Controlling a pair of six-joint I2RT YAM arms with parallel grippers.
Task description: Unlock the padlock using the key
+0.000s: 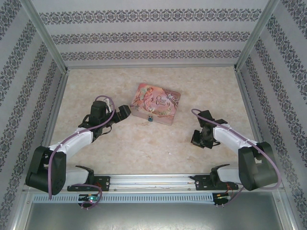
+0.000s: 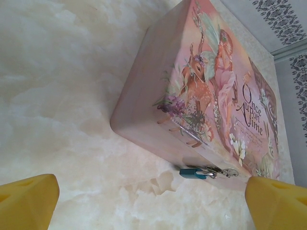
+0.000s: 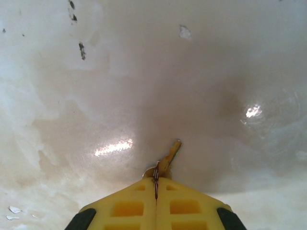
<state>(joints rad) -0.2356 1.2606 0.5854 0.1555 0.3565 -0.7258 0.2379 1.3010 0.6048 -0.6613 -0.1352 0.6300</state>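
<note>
Two robot arms stand at the near edge of one counter (image 1: 144, 148): the left arm (image 1: 72, 143) and the right arm (image 1: 242, 143). Each carries one pincer, so two in all: the left pincer (image 1: 125, 111) and the right pincer (image 3: 156, 184). Each pincer has two yellow fingers (image 2: 29, 201), four altogether. One purple cable (image 1: 51, 172) runs along each arm, two in total. On the counter there are one pink tin (image 1: 155, 103), one teal padlock (image 2: 191, 173) and one small metal key (image 3: 169, 155). Three patterned walls (image 1: 144, 33) stand around the counter.
</note>
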